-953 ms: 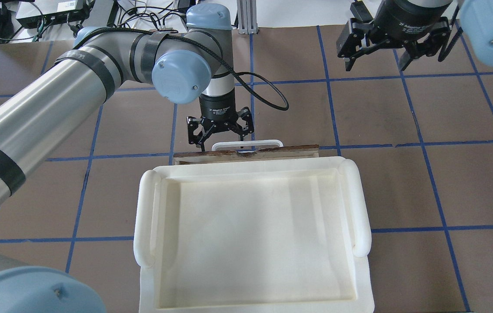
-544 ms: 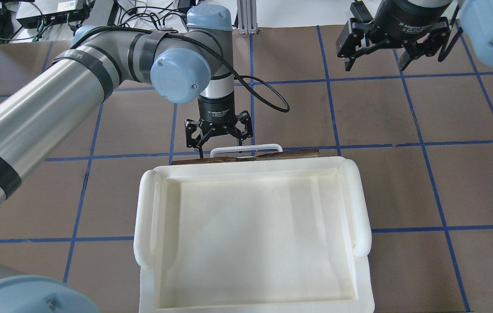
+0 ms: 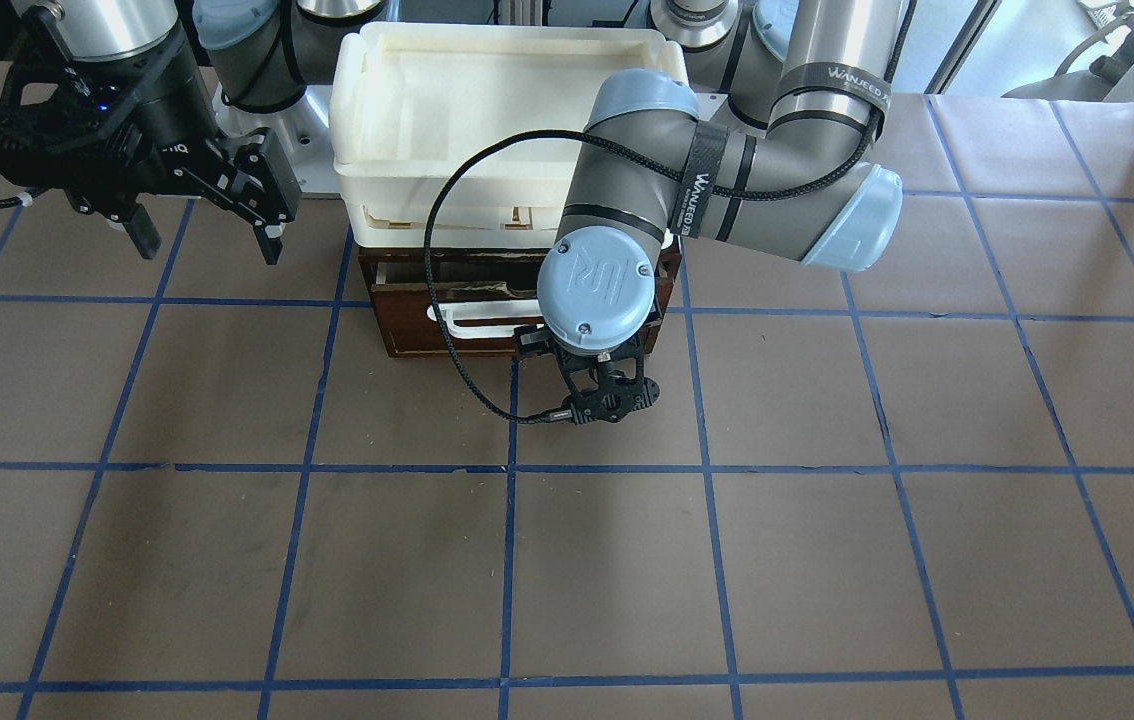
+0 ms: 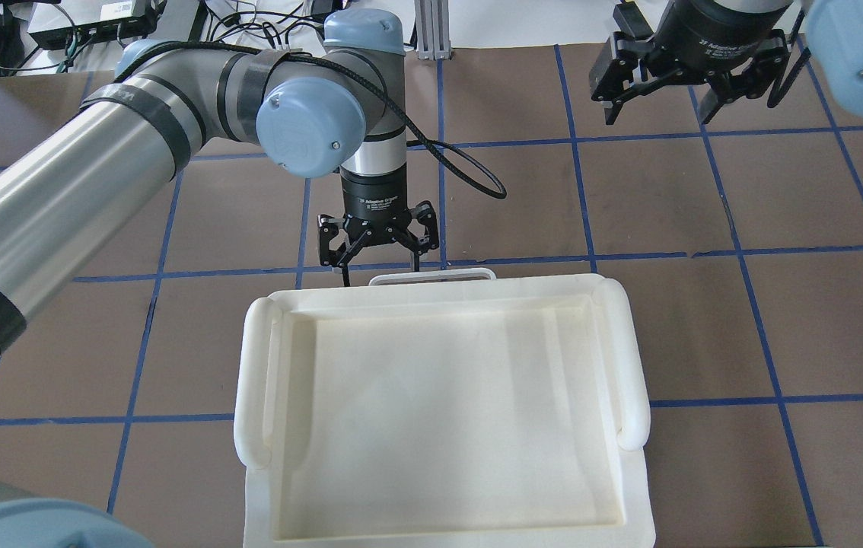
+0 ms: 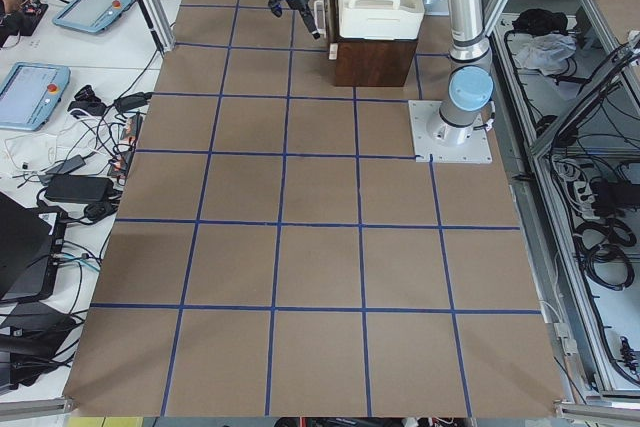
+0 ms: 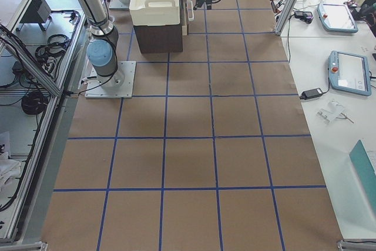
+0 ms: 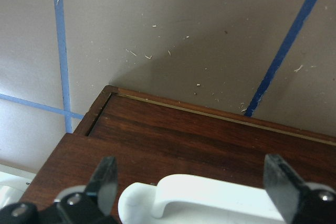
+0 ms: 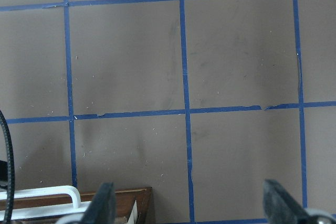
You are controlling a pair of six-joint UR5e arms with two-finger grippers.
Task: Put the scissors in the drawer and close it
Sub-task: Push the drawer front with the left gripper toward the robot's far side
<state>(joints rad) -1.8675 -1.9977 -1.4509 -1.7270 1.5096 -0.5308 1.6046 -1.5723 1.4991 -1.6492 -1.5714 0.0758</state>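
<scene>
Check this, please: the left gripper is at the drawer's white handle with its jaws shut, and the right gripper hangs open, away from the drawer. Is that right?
Not quite: the left gripper is open, not shut. The left wrist view shows its fingers spread wide, one at each side of the white handle of the drawer. The right gripper does hang open, away from it.

Robotics lab, teach pendants [image 6: 350, 73], aluminium framing [image 5: 150, 2], cable bundles [image 5: 610, 237], blue-taped table [image 4: 705, 327]

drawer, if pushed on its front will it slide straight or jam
The drawer looks like rigid wood, so probably moves as one piece. The left tool sits near one end of the white handle, so it might skew.
</scene>
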